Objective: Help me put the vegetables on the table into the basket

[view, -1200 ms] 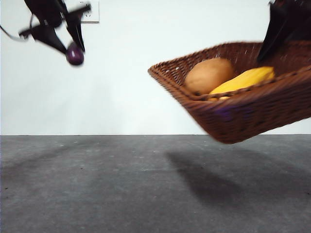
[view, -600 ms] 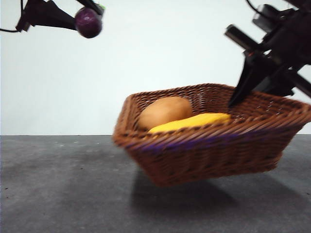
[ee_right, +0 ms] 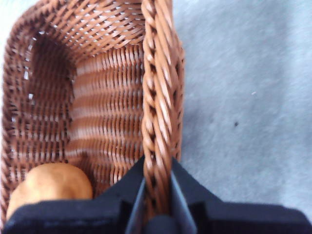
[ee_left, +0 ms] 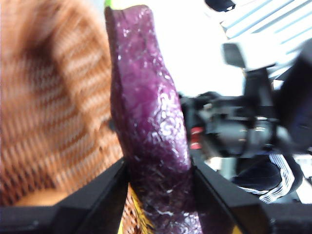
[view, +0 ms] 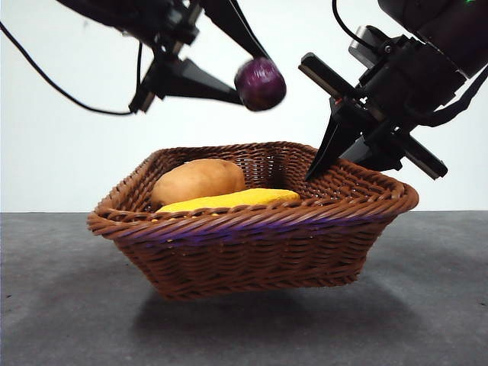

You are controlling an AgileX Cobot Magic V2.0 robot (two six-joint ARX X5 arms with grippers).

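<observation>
Hovering now over basket (view: 252, 248): eggplant (view: 260, 84) in left gripper (view: 248, 80), previously off aside.

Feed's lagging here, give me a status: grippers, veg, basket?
Left gripper shut on eggplant, above basket. Right gripper clamps basket rim. Potato and corn inside. Nothing blocks the drop.

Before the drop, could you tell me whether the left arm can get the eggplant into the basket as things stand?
Probably yes: the left gripper holds the eggplant above the open basket, with bare floor beside the potato.
</observation>
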